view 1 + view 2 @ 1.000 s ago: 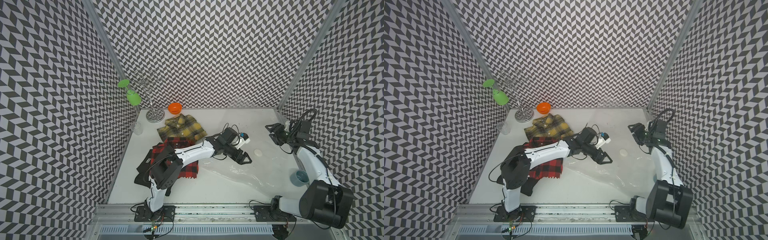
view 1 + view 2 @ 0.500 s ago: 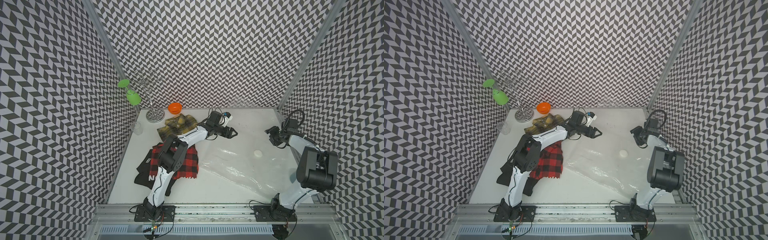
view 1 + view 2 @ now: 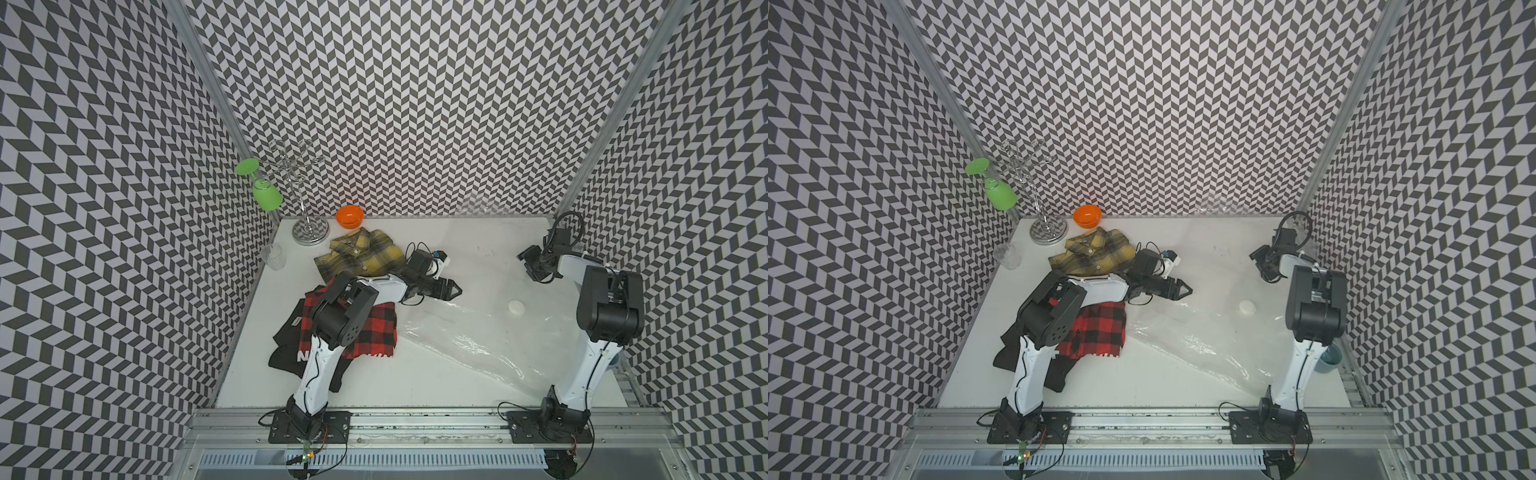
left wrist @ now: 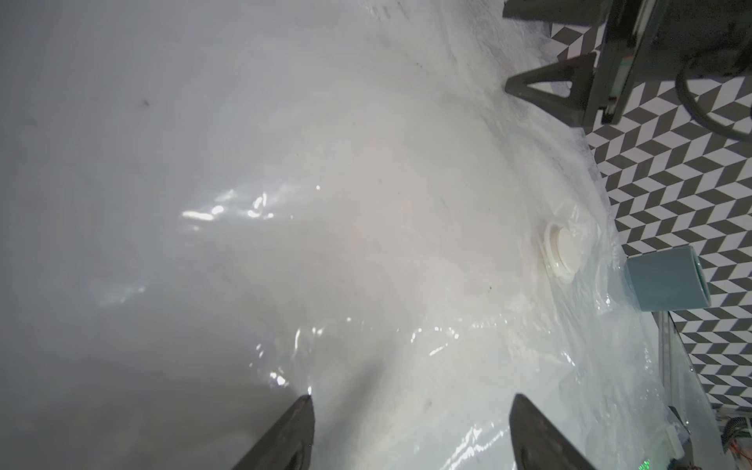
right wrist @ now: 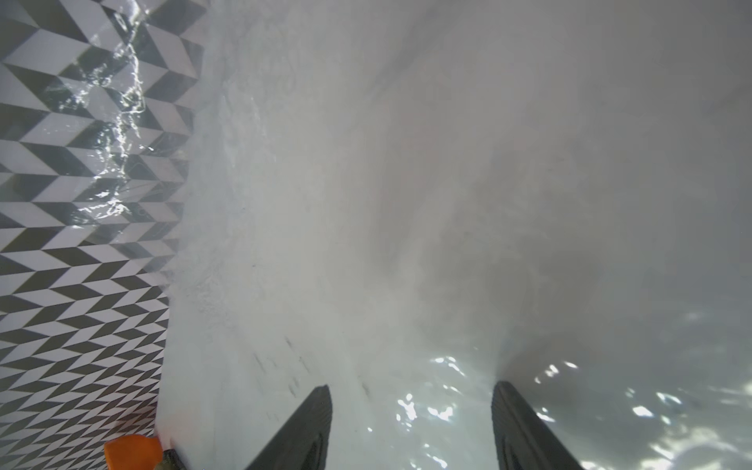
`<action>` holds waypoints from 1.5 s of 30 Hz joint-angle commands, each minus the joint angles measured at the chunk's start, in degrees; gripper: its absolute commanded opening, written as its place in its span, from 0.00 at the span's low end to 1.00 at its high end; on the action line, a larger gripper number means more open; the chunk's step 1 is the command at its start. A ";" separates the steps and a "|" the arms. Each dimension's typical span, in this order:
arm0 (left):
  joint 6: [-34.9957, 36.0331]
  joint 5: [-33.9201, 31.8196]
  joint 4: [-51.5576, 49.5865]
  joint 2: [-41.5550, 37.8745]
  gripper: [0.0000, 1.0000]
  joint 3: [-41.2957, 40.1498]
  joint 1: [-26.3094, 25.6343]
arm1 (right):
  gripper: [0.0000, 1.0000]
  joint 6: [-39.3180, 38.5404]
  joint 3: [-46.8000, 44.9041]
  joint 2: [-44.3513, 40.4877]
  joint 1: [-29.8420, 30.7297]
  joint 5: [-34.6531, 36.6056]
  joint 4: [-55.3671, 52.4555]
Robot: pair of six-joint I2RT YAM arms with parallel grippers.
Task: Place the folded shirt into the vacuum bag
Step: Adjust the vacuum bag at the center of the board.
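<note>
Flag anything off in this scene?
Nothing spilled or broken. The vacuum bag lies wrinkled and diagonal, empty; the black shirt is bunched up under the red plaid shirt, not folded.

The vacuum bag [image 3: 478, 345] lies on the table's [image 3: 374, 386] right half; left of it three garments run back to front: rear shirt [image 3: 361, 253], middle shirt [image 3: 382, 332] overlapping the front garment [image 3: 282, 357]; a bowl [image 3: 350, 216] sits behind them, a stand [image 3: 309, 232] left of it.

Top views bright, sharp; wrist views hazy, soft (glare specks on vacuum bag [image 4: 407, 325]).
</note>
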 commanded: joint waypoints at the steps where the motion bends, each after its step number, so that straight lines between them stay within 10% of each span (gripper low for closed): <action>1: -2.08 -0.07 2.00 -3.47 0.76 -5.60 -0.54 | 0.64 -0.23 3.69 4.99 3.24 -0.93 -1.35; 12: -7.93 1.17 8.24 -14.28 0.76 -21.79 -2.49 | 0.63 0.56 18.27 17.41 14.07 -5.89 -5.25; 23: -7.25 -2.10 4.35 -15.73 0.77 -19.03 -2.55 | 0.59 -5.31 48.04 34.63 20.34 -15.35 -21.37; 34: -0.01 -4.61 -3.84 -19.64 0.77 -9.57 -3.44 | 0.61 -6.35 28.25 5.67 18.84 -4.02 -14.57; 45: 4.20 -5.22 -5.83 -10.45 0.77 2.38 -2.76 | 0.63 -4.25 -14.19 -30.68 12.68 0.39 -7.81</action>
